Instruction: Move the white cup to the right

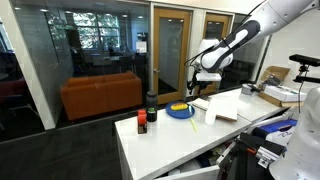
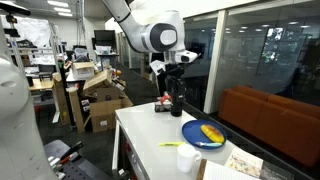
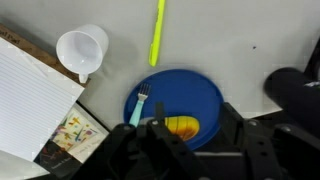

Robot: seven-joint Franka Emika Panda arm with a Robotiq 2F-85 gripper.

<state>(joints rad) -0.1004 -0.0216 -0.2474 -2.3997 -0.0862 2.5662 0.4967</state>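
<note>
White cup (image 3: pixel 82 50) just beside paper pad (image 3: pixel 35 105) edge, table (image 3: pixel 230 40) open beyond

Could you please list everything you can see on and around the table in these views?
white cup: one, white, on the table beside the plate
blue plate: one, blue, mid-table
yellow item: one, yellow, on the plate
fork-like utensil: one, light blue, at the plate's rim
stick: one, yellow-green, flat on the table near the plate
dark bottle: one, dark, upright
small container: one, red and black, next to the bottle
paper pad: one, white, by the cup
table: one, white
sofa: one, orange, behind glass
robot arm: one, white
gripper: one, black, above the plate; jaws part open
</note>
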